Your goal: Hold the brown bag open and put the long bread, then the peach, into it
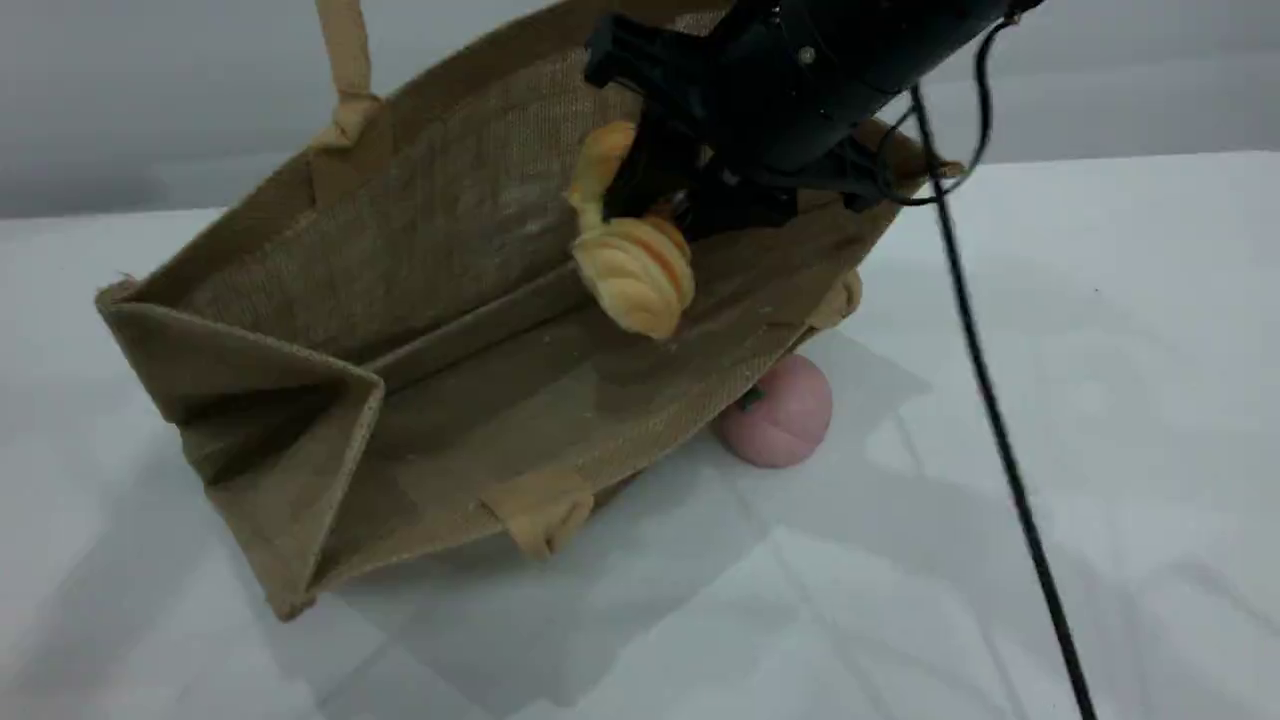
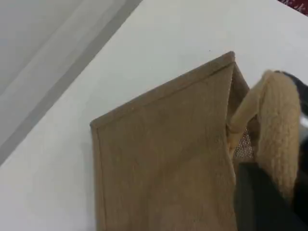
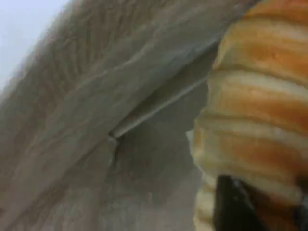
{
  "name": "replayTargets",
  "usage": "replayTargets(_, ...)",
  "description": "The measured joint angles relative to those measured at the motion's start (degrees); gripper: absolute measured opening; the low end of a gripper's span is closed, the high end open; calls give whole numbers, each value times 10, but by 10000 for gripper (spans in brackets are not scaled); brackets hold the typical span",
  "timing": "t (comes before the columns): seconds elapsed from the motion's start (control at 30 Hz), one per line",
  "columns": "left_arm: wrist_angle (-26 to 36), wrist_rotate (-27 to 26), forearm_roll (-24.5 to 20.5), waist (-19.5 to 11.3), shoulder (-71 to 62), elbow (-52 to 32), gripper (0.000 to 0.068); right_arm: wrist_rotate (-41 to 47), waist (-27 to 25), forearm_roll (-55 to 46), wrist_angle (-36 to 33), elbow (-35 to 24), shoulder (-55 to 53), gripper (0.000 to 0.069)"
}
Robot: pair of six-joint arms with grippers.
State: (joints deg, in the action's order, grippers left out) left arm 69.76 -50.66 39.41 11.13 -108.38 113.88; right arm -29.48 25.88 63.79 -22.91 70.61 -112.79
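- Lowering the bread (image 1: pixel 632 268) into the bag (image 1: pixel 300 400); my right gripper (image 1: pixel 668 205) is clamped on the bread.
- My left gripper (image 2: pixel 269 192), closed on the far handle (image 2: pixel 279 130), holds the bag open.
- Next: release, then fetch the peach (image 1: pixel 782 412), near-right outside.

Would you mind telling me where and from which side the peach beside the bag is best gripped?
Grip the peach across its round middle, coming from above and from its right, away from the brown bag. Its left side lies against and partly under the bag's lower edge, so the top, near side and right are free. It is a smooth ball, so jaws set below or above the widest part would probably slip.
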Motion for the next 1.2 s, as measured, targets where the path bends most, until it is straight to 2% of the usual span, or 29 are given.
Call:
replayTargets(0.17, 0, 0, 0, 0, 0, 0, 92, -37, 5, 33, 2, 2, 1, 468)
replayTargets(0.27, 0, 0, 0, 0, 0, 0, 92, -43, 3, 32, -8, 2, 6, 520)
replayTargets(0.53, -1, 5, 0, 0, 0, 0, 92, -87, -39, -6, -59, 2, 69, 530)
replayTargets(0.87, 1, 17, 0, 0, 0, 0, 92, -81, -148, -121, -154, 2, 197, 531)
replayTargets(1.07, 1, 26, -9, -1, 1, 11, 92, -81, -210, -197, -206, 2, 217, 531)
replayTargets(1.2, 1, 52, -23, -1, 1, 46, 92, -81, -216, -273, -212, 2, 217, 531)
